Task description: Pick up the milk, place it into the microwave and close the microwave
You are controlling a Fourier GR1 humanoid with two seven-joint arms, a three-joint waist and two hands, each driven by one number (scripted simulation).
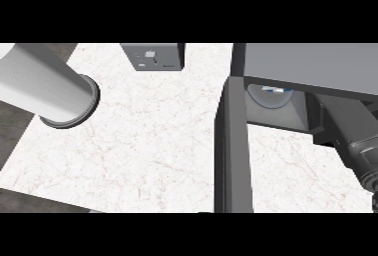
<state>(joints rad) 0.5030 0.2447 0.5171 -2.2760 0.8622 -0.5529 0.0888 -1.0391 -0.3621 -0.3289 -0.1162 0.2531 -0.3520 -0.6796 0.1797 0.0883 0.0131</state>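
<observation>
- White, veined table (148, 150) fills your view, with a small grey box (153, 57) at its far edge.
- Your right robot hand (341, 122) reaches into the open microwave (310, 62). Its front end is hidden under the microwave's top, so you cannot tell how far open it is or whether it holds anything.
- Just left of that robot hand, inside the cavity, a white-and-blue sliver that looks like the milk (278, 90) shows on a pale round plate (266, 101).
- Farther left, the microwave door (232, 150) stands open, seen edge-on.
- Of your left arm only the white forearm (44, 82) shows, well left of the door.
</observation>
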